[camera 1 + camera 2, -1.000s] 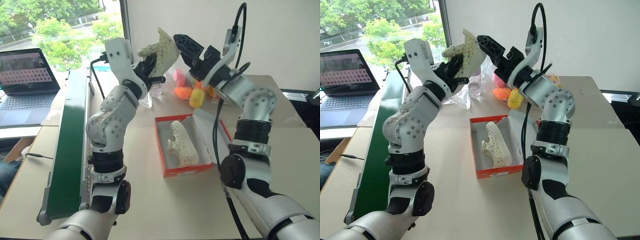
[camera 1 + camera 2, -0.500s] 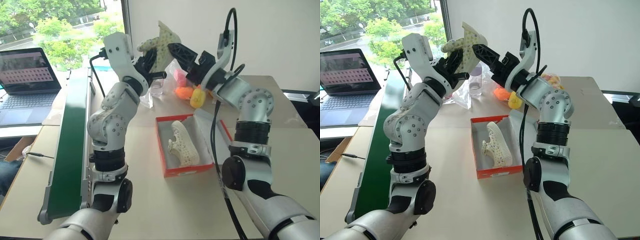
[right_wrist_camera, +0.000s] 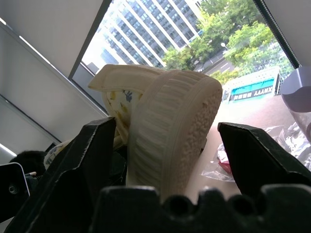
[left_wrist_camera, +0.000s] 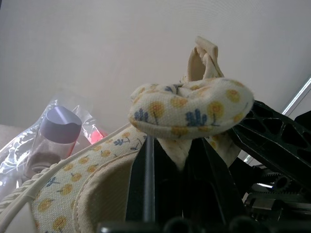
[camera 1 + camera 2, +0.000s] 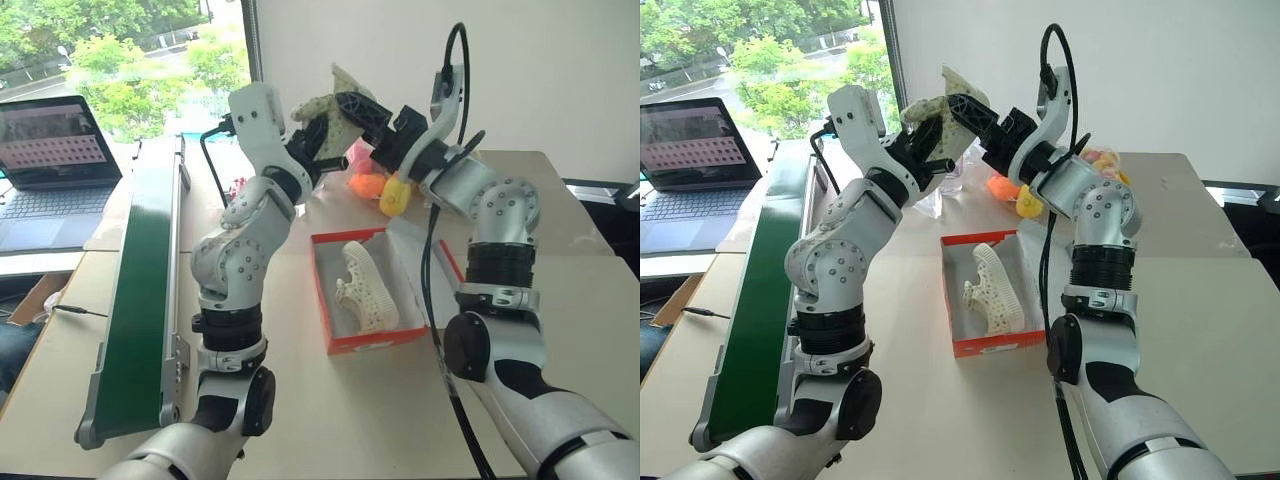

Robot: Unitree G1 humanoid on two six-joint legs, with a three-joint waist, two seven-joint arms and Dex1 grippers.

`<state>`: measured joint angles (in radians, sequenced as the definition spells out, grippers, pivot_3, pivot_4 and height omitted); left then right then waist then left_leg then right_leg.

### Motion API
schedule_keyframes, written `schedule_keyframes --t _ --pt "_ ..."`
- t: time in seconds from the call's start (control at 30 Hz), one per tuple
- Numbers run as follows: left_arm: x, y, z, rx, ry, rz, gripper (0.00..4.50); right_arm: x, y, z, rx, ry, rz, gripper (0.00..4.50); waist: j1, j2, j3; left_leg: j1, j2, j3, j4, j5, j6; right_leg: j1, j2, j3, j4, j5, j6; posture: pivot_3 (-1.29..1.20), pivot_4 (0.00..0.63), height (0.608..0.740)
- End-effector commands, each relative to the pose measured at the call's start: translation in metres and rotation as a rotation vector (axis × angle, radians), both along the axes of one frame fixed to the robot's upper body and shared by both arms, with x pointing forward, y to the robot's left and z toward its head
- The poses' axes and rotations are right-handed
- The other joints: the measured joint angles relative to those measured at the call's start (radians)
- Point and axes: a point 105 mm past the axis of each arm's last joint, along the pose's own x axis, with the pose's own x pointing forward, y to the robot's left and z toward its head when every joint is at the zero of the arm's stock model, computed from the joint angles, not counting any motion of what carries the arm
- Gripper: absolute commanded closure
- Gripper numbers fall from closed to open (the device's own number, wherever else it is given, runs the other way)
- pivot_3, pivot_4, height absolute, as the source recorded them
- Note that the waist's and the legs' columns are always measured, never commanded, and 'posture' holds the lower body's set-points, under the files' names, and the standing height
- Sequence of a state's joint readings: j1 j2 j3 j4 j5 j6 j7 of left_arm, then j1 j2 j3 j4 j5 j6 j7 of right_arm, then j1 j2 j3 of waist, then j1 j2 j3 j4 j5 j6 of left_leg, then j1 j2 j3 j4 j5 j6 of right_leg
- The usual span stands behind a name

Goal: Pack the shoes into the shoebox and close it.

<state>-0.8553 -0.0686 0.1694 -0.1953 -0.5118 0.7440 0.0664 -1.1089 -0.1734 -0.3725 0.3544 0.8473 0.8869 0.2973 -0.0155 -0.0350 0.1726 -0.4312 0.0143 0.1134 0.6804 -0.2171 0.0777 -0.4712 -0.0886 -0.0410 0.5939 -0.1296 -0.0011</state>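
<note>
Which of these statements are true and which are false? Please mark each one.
1. One shoe lies inside the shoebox. True.
2. The left gripper holds the second shoe up in the air. True.
3. The shoebox is closed. False: the lid is open.
4. The right gripper's fingers are clamped tight on the shoe. False: they stand on either side of the sole with gaps.
5. The laptop is switched off. False: its screen is lit.
</note>
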Motion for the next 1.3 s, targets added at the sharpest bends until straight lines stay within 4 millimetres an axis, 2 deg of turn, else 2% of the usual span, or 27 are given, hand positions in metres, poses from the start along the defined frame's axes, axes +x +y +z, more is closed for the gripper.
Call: schedule_keyframes --t 0.03,0.1,0.2,0.37,0.4,0.43,0.5,0.57,0.73,0.8,1.0,1.13,1.3 --pt "-0.012 0.000 0.022 -0.018 -0.089 -0.008 4.50 -0.005 -0.006 0.027 0.052 -0.088 -0.011 2.05 0.000 0.000 0.000 0.000 0.000 0.000 0.000 0.000 0.000 0.000 0.000 0.000 0.000 0.000 0.000 0.00 0.150 0.740" --pt "-0.011 0.001 0.022 -0.022 -0.088 -0.004 4.50 -0.005 -0.007 0.029 0.058 -0.091 -0.013 2.76 0.001 0.000 0.000 0.000 0.000 0.000 0.000 0.000 0.000 0.000 0.000 0.000 0.000 0.000 0.000 0.00 0.150 0.740" --pt "-0.010 0.001 0.021 -0.023 -0.083 -0.003 4.50 -0.005 -0.008 0.030 0.060 -0.094 -0.019 3.55 0.001 0.000 0.000 0.000 0.000 0.000 0.000 0.000 0.000 0.000 0.000 0.000 0.000 0.000 0.000 0.00 0.150 0.740" --pt "-0.013 -0.004 0.018 -0.018 -0.076 -0.053 4.50 -0.004 -0.008 0.032 0.042 -0.104 -0.035 3.75 0.001 0.000 0.000 0.000 0.000 0.000 0.000 0.000 0.000 0.000 0.000 0.000 0.000 0.000 0.000 0.00 0.150 0.740" --pt "-0.016 -0.004 0.019 -0.027 -0.081 -0.079 3.79 -0.004 -0.009 0.032 0.030 -0.109 -0.041 3.75 0.000 0.000 0.000 0.000 0.000 0.000 0.000 0.000 0.000 0.000 0.000 0.000 0.000 0.000 0.000 0.00 0.150 0.740" --pt "-0.019 -0.005 0.019 -0.018 -0.083 -0.106 3.61 -0.004 -0.010 0.033 0.019 -0.116 -0.050 3.76 0.001 0.000 0.000 0.000 0.000 0.000 0.000 0.000 0.000 0.000 0.000 0.000 0.000 0.000 0.000 0.00 0.150 0.740" --pt "-0.023 -0.004 0.014 0.037 -0.077 -0.148 2.79 -0.002 -0.015 0.035 -0.021 -0.132 -0.081 3.76 0.001 0.000 0.000 0.000 0.000 0.000 0.000 0.000 0.000 0.000 0.000 0.000 0.000 0.000 0.000 0.00 0.150 0.740" --pt "-0.028 -0.001 0.008 0.104 -0.070 -0.194 2.16 -0.003 -0.022 0.041 -0.062 -0.157 -0.099 3.76 0.000 0.000 0.000 0.000 0.000 0.000 0.000 0.000 0.000 0.000 0.000 0.000 0.000 0.000 0.000 0.00 0.150 0.740" --pt "-0.033 0.008 0.002 0.175 -0.066 -0.239 2.16 -0.003 -0.036 0.053 -0.137 -0.189 -0.112 3.76 0.000 0.000 0.000 0.000 0.000 0.000 0.000 0.000 0.000 0.000 0.000 0.000 0.000 0.000 0.000 0.00 0.150 0.740" --pt "-0.036 0.010 -0.001 0.207 -0.064 -0.259 2.16 -0.006 -0.039 0.051 -0.206 -0.188 -0.083 3.76 -0.001 0.000 0.000 0.000 0.000 0.000 0.000 0.000 0.000 0.000 0.000 0.000 0.000 0.000 0.000 0.00 0.150 0.740" --pt "-0.034 0.033 -0.011 0.239 -0.033 -0.207 2.16 -0.025 -0.045 0.010 -0.453 -0.089 0.159 3.76 0.001 0.000 0.000 0.000 0.000 0.000 0.000 0.000 0.000 0.000 0.000 0.000 0.000 -0.001 0.000 0.00 0.150 0.740" --pt "-0.032 0.043 -0.016 0.254 -0.019 -0.166 2.16 -0.040 -0.042 -0.012 -0.514 -0.076 0.353 3.76 0.000 0.000 0.000 0.000 0.000 0.000 0.000 0.000 0.000 0.000 0.000 0.000 0.000 -0.001 0.002 0.00 0.150 0.740" --pt "-0.034 0.055 -0.029 0.328 0.020 -0.134 2.16 -0.044 -0.035 -0.030 -0.546 -0.041 0.479 3.76 -0.001 0.000 0.000 0.001 0.000 0.000 0.000 0.000 0.000 0.000 0.000 0.001 0.000 -0.002 0.003 0.00 0.150 0.740"
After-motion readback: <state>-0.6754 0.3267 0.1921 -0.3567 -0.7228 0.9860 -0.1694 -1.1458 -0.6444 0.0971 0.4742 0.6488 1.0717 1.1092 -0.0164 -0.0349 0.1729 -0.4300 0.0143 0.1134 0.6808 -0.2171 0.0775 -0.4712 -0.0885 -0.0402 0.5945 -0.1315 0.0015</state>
